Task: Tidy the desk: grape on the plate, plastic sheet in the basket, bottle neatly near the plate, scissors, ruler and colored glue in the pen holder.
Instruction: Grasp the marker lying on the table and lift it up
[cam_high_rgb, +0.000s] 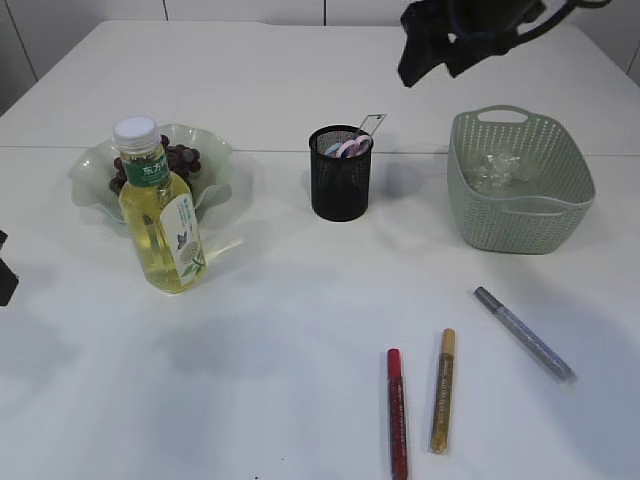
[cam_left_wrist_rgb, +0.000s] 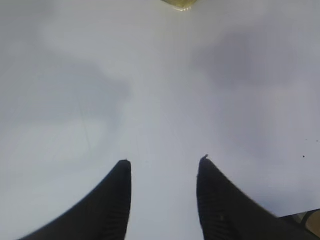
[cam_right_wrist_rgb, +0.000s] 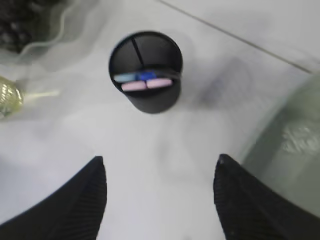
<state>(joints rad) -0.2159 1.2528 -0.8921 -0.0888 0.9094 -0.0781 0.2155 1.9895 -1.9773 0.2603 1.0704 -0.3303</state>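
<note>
One bottle stands by the left edge of the table, in front of one plate — a wavy glass one holding one bunch of grapes. One pen holder sits mid-table with scissors and a ruler in it, one of each as far as shows. One basket stands near the right edge, with one crumpled plastic sheet inside. Three glue pens lie toward the front edge — one red, one gold, one silver.
</note>
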